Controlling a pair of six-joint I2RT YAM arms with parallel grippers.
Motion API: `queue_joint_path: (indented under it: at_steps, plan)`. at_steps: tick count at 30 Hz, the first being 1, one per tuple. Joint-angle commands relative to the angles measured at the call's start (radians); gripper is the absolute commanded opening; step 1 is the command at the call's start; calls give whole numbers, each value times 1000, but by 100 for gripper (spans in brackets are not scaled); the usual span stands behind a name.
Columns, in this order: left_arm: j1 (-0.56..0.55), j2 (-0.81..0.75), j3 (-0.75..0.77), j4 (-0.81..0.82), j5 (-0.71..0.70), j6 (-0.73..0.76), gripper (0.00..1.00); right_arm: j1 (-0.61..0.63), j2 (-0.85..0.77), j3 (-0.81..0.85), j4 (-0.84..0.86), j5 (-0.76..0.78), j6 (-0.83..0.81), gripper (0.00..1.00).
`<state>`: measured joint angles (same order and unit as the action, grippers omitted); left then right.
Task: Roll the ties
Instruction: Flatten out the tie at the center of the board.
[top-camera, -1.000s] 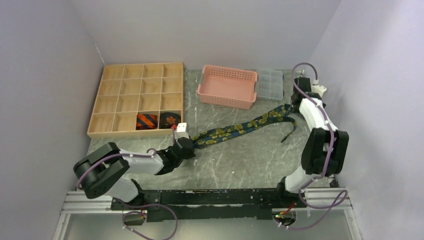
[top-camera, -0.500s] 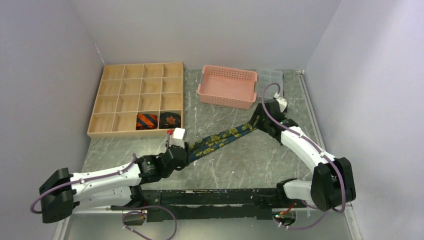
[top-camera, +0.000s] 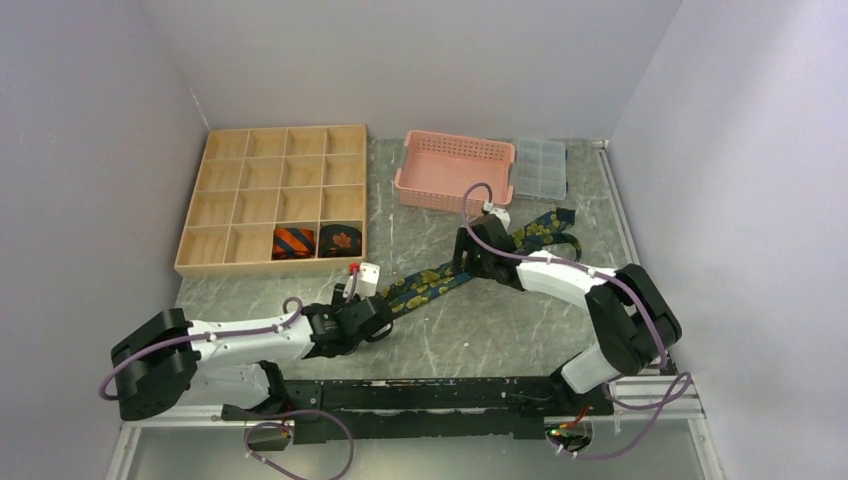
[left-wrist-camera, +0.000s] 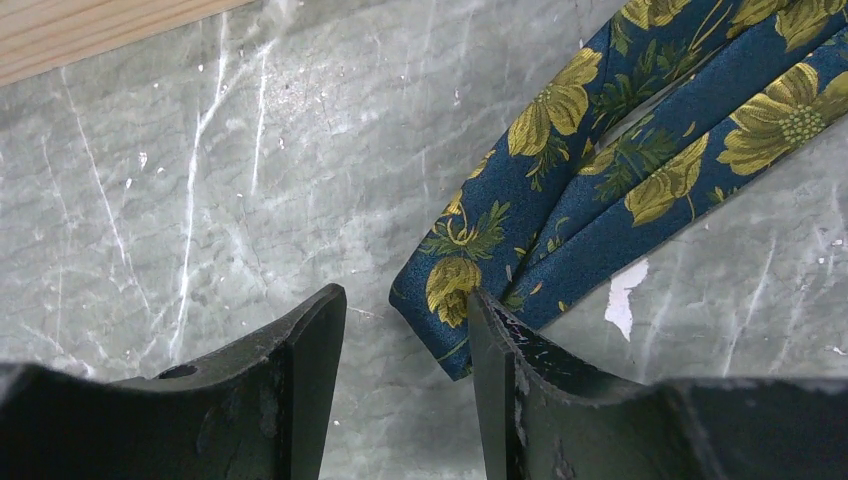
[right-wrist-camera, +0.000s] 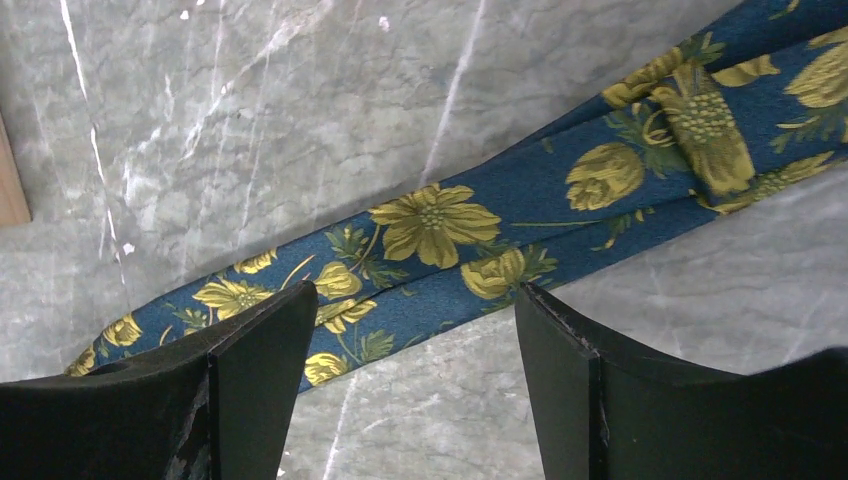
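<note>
The yellow-green floral tie (top-camera: 432, 283) lies doubled on the marble table, running diagonally from the middle up to the right. Its folded end (left-wrist-camera: 452, 300) sits just ahead of my open left gripper (left-wrist-camera: 405, 300) and touches the inner edge of the right finger; nothing is clamped. My right gripper (right-wrist-camera: 415, 295) hangs open over the middle of the tie (right-wrist-camera: 440, 225), the band running crosswise past both fingertips. From above, the left gripper (top-camera: 378, 318) is at the tie's near end and the right gripper (top-camera: 463, 268) is midway along it. The rolled striped tie (top-camera: 294, 241) and the rolled leaf tie (top-camera: 341, 240) sit in neighbouring tray compartments.
A wooden compartment tray (top-camera: 270, 165) stands at the back left. A pink basket (top-camera: 455, 172) and a clear plastic box (top-camera: 540, 168) stand at the back. The tie's far end (top-camera: 555, 222) curls near the right arm. Walls close in both sides.
My left gripper has opened and let go of the tie's folded end. The right arm has swung from the far right end to the tie's middle, staying open.
</note>
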<state>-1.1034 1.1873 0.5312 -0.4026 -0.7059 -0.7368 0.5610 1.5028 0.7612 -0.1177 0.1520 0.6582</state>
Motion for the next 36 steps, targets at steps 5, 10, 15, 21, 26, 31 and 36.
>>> queue_joint_path:
  at_steps: [5,10,15,21,26,31,36]
  plan:
    - [-4,93,65,146,-30,172,55,32,33,16,112,-19,38,77]
    - [-3,128,93,183,7,209,56,31,-14,-23,132,70,81,64]
    - [-3,125,69,231,30,239,51,30,-18,-41,111,103,81,44]
    - [-3,190,89,206,78,252,29,31,11,-40,123,75,92,35]
    - [-3,217,88,200,79,243,8,31,20,-52,99,92,115,30]
    - [-3,187,86,184,73,236,3,23,23,-56,81,109,121,26]
    - [-3,46,56,92,70,160,3,-21,38,-78,86,102,133,20]
